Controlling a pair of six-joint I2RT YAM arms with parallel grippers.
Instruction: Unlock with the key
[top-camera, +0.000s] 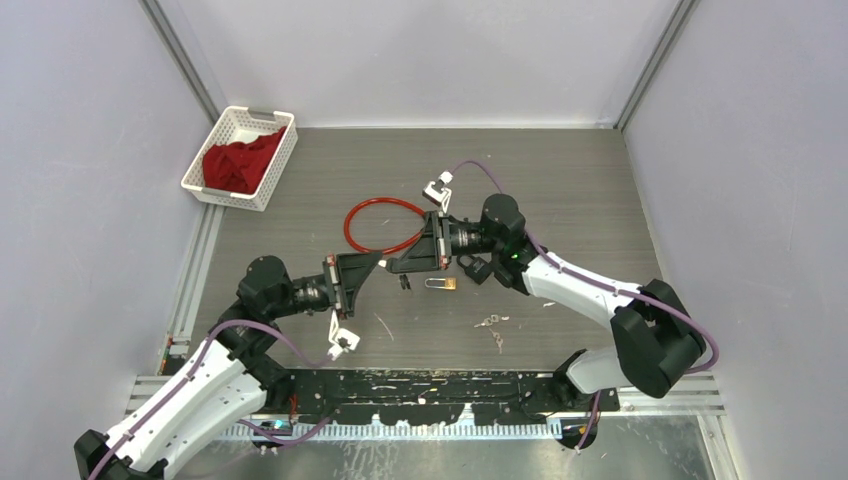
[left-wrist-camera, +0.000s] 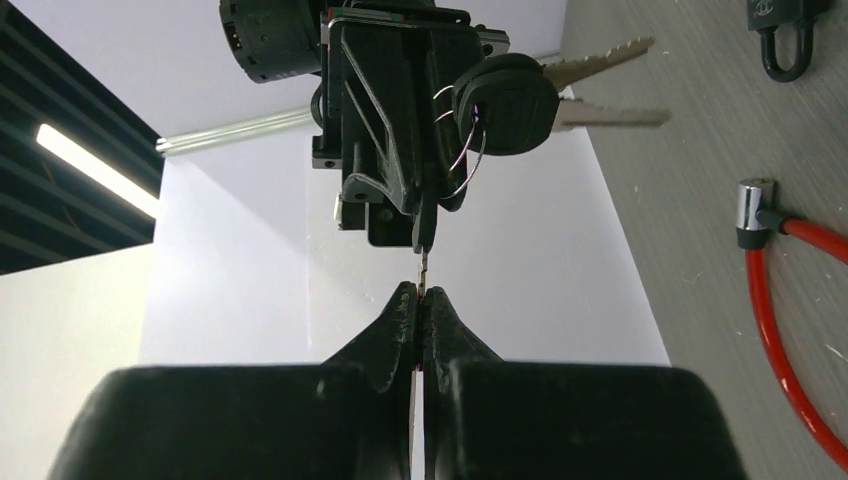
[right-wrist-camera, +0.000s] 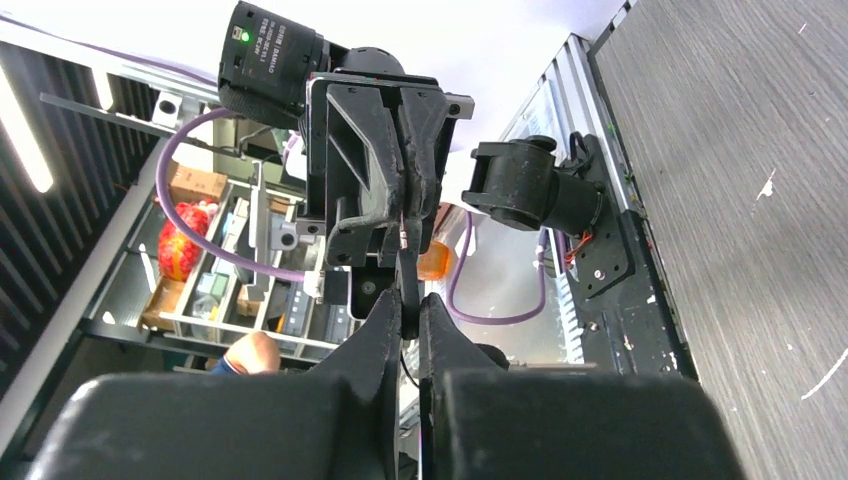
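Observation:
My two grippers meet tip to tip above the middle of the table. The left gripper (top-camera: 383, 263) (left-wrist-camera: 421, 296) is shut on the thin metal blade of a key (left-wrist-camera: 422, 268). The right gripper (top-camera: 404, 263) (right-wrist-camera: 408, 305) is shut on that key's black head (right-wrist-camera: 409, 285). Two more keys with a black head (left-wrist-camera: 510, 100) hang from its ring beside the right gripper's fingers. A black padlock (top-camera: 474, 268) (left-wrist-camera: 785, 30) lies on the table under the right wrist. Next to it lies a second padlock (top-camera: 441, 283), which is brass.
A red cable loop (top-camera: 385, 225) (left-wrist-camera: 790, 330) lies behind the grippers. Small loose keys (top-camera: 490, 322) lie nearer the front. A white basket (top-camera: 232, 125) holding red cloth stands at the back left. Grey walls close in three sides.

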